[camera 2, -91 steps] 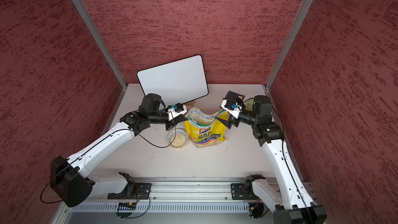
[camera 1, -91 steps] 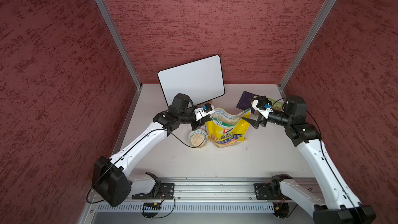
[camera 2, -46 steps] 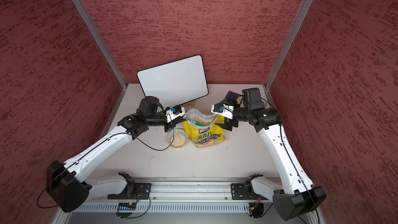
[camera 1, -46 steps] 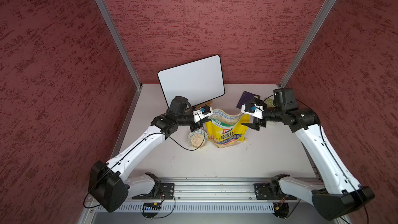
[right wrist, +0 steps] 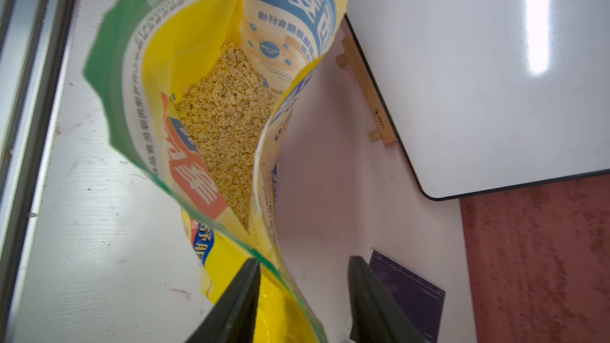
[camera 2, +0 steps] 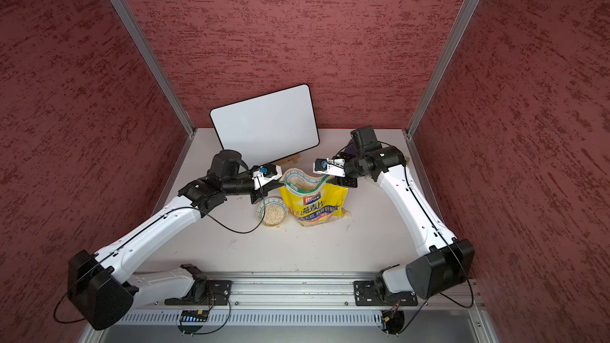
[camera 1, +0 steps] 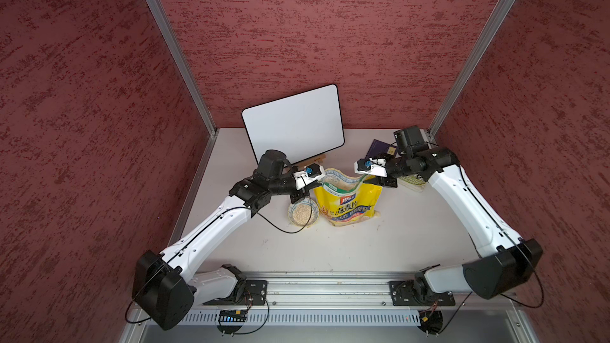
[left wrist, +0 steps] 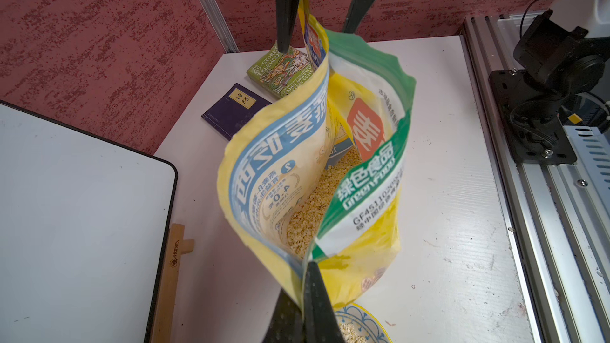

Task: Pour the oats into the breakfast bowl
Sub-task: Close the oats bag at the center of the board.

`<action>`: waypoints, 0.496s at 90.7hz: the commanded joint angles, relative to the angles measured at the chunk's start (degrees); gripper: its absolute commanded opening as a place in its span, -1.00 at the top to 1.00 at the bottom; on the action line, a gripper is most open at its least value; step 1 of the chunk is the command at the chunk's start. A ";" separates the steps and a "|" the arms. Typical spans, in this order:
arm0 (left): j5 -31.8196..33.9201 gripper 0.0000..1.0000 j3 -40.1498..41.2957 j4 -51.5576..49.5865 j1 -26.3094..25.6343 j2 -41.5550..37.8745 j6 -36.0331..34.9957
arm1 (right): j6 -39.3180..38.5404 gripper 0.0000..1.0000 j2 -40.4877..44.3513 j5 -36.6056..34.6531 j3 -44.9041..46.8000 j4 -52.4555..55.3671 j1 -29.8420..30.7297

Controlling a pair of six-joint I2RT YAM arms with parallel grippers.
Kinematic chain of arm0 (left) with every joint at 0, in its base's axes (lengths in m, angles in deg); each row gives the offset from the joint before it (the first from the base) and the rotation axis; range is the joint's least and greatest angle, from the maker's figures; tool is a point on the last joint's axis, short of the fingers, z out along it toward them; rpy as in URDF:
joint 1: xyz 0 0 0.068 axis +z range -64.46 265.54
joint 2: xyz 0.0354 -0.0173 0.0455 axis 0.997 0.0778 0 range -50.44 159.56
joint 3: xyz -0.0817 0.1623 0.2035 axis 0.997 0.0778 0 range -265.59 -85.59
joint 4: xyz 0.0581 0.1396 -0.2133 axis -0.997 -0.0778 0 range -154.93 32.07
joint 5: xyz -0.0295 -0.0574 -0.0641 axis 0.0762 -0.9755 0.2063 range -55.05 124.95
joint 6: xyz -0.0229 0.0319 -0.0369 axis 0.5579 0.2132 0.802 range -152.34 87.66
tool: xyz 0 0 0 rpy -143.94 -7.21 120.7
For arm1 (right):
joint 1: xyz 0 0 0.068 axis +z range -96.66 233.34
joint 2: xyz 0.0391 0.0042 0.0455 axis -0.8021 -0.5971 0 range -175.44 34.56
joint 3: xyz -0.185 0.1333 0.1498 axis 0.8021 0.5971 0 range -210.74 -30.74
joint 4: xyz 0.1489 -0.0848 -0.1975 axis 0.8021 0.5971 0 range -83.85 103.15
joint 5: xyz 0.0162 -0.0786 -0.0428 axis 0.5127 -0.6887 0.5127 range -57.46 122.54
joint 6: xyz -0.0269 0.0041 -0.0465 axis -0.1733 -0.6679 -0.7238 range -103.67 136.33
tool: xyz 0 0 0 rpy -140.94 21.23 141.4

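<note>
Red textured walls (camera 1: 297, 28) enclose a white table (camera 1: 330, 249) on three sides, and an aluminium rail (camera 1: 330, 282) runs along its front edge. A whiteboard (camera 1: 293, 123) leans at the back on a wooden stand (left wrist: 168, 278). The left arm (camera 1: 211, 235) and right arm (camera 1: 468, 212) reach in from either side toward the yellow oats bag (camera 1: 346, 202). The bag stands upright mid-table with its mouth gaping. Behind it, near the back corner, lie a dark blue book (left wrist: 234, 110) and a green book (left wrist: 284, 70), just beside each other. The breakfast bowl (camera 2: 261, 207) sits on the table just beside the bag, on the left arm's side, with a heap of flakes in it. The left gripper (left wrist: 303, 287) is pinched tight on one end of the bag's top edge. The right gripper (right wrist: 303, 262) straddles the opposite corner with its jaws clearly apart, and a gap shows beside the film. Oats (right wrist: 227, 110) fill the lower part of the bag.
</note>
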 commanded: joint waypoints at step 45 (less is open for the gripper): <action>6.40 1.00 5.79 0.90 0.94 -10.56 0.23 | 0.14 1.00 6.64 -9.39 1.54 2.28 -3.36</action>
